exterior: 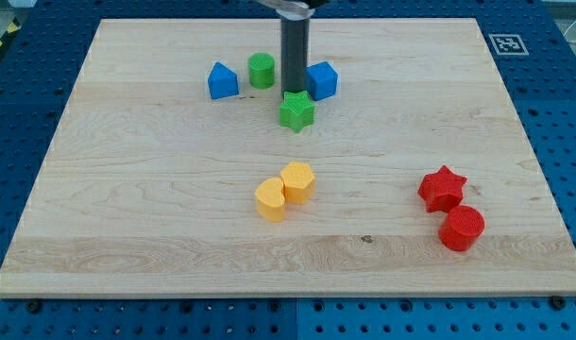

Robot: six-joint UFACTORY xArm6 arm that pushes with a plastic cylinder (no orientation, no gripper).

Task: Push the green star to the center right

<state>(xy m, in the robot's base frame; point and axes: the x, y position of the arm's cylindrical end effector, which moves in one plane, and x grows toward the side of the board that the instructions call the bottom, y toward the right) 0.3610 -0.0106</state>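
The green star (296,111) lies on the wooden board, above the middle and slightly toward the view's top. My rod comes down from the view's top and my tip (294,92) sits right at the star's top edge, touching or nearly touching it. A blue block (322,80) stands just to the right of the rod. A green cylinder (262,71) stands just to its left.
A blue house-shaped block (222,81) lies left of the green cylinder. Two yellow blocks (284,190) sit together below the middle. A red star (442,188) and a red cylinder (461,228) lie at lower right. A marker tag (506,43) is at the board's top-right corner.
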